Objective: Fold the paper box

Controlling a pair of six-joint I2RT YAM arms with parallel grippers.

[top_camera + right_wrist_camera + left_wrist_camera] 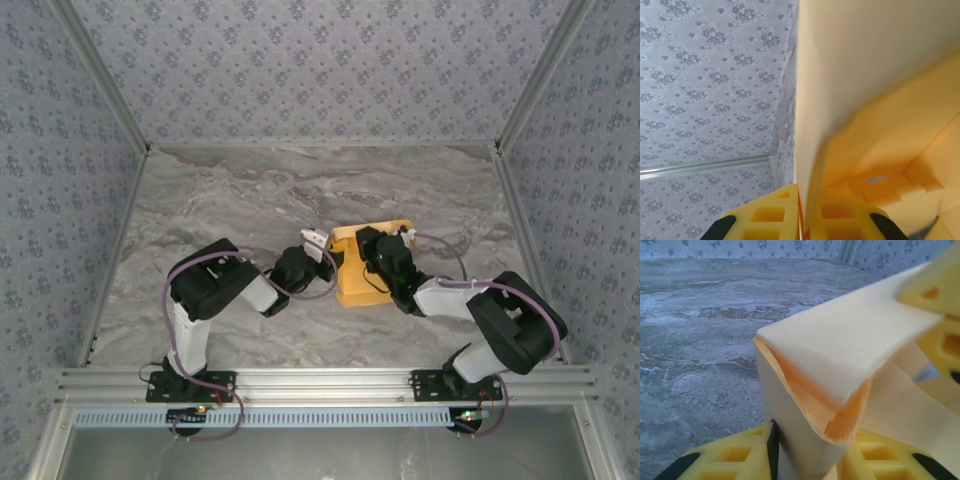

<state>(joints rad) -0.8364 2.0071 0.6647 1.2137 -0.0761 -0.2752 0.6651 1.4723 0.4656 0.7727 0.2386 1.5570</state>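
Fingers (pixel 735 455) L+R pinch paper box (pixel 355 290), opening up.

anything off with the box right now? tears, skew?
No tears seen. The paper box panel pinched by the left gripper bulges into a rounded loop instead of a crisp crease; the right gripper clamps another panel edge-on.

Overhead downward; wrists near paper box (pixel 840 340)
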